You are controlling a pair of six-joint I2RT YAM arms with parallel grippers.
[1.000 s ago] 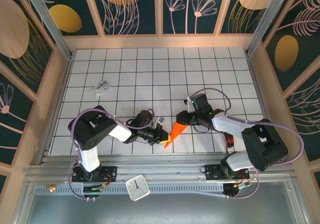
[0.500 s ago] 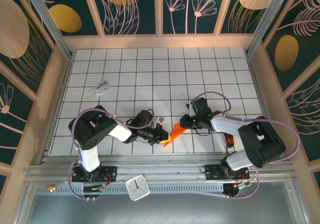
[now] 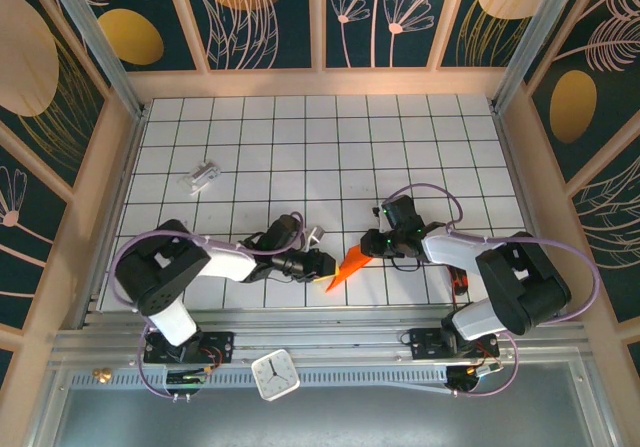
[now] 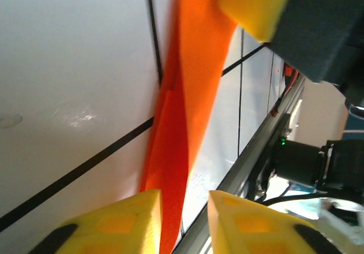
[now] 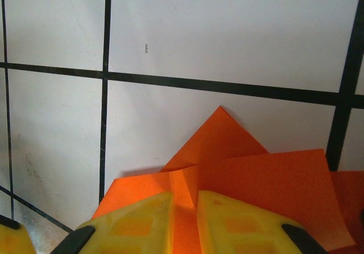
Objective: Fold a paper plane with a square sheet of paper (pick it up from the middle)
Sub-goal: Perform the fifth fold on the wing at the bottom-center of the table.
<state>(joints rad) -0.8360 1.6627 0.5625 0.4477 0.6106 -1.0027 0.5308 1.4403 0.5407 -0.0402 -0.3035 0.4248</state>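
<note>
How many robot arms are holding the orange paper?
1. The left gripper is open around the paper plane at its near, pointed end. The right gripper pinches its wide far end, by the centre crease.

Overhead view from behind, wrist views close, perhaps both on paper plane [image 3: 347, 266]

One orange paper plane [image 3: 347, 266] lay on the surface, with one small silvery block [image 3: 203, 176] and one clock [image 3: 274, 375]. There were two arms, each with one end effector: left [image 3: 326, 264], right [image 3: 368, 246].
</note>
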